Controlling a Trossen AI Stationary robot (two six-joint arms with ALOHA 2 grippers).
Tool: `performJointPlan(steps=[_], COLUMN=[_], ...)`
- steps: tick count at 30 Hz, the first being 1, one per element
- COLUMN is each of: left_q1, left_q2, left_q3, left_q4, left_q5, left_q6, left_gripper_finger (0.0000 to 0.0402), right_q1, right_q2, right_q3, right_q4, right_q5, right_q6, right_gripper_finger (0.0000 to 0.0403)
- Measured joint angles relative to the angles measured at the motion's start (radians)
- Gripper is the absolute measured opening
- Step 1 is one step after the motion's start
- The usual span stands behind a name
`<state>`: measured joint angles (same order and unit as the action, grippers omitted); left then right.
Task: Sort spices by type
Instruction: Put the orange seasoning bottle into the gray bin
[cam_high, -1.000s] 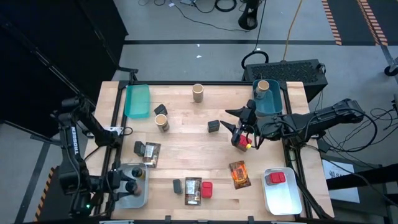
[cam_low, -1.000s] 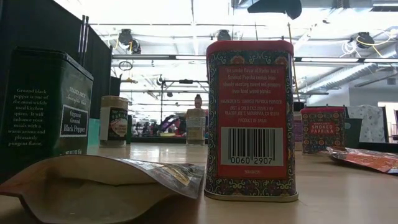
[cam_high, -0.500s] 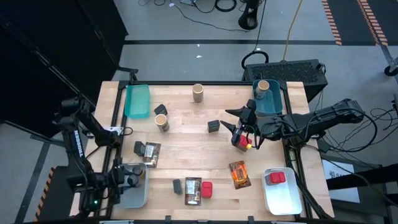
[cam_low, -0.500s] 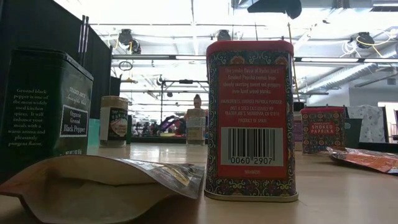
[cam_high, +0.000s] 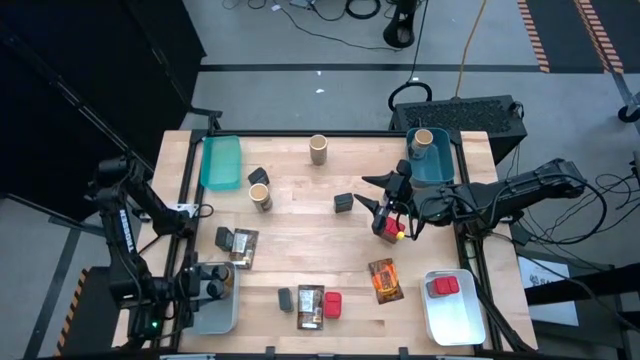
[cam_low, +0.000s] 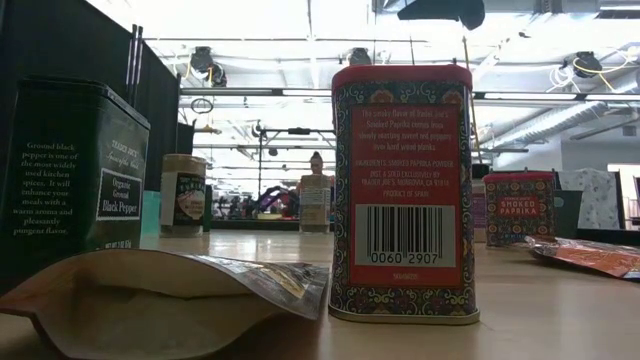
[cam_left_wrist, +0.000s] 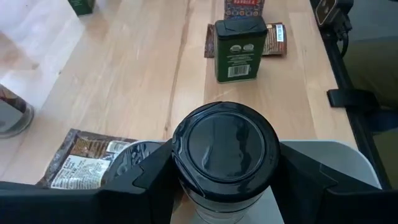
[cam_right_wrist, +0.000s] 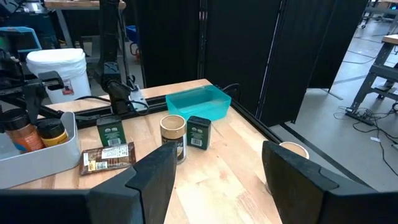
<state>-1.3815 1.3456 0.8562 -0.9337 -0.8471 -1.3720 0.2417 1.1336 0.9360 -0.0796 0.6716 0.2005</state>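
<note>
Left arm moved down: left gripper clamps black-lidded jar (right gripper gapes empty).

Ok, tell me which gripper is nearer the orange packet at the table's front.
Right. The right gripper hovers just beyond the orange packet, while the left gripper is across the table over the grey bin.

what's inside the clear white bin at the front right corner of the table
One red tin lies in the clear white bin at the table's front right. The rest of the bin floor shows bare; whatever is beneath the tin is covered.
</note>
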Motion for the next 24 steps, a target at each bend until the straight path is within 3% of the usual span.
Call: performJointPlan(steps=[6,15,24], left_q1=[-0.003,0.033,-0.011], left_q2=[-0.034,-0.156,-0.232], left_q3=[0.013,0.021,0.014], left_q4=[0.036,-0.164,-0.176], left_q5=[0.025,0.093,0.181], left_q6=[0.038,-0.026,0.069], left_gripper_finger=[0.0211,0.0211,0.0211], right_q1=[0.0,-0.014,-0.025], right_q2=[0.0,0.0,0.002], right_q3=[0.0,0.0,0.0], right_q4=[0.0,0.001,0.0], right_q5=[0.0,0.005,0.003], right_q6=[0.001,0.004,0.004], right_gripper_finger=[0.0219,0.0219,0.0219])
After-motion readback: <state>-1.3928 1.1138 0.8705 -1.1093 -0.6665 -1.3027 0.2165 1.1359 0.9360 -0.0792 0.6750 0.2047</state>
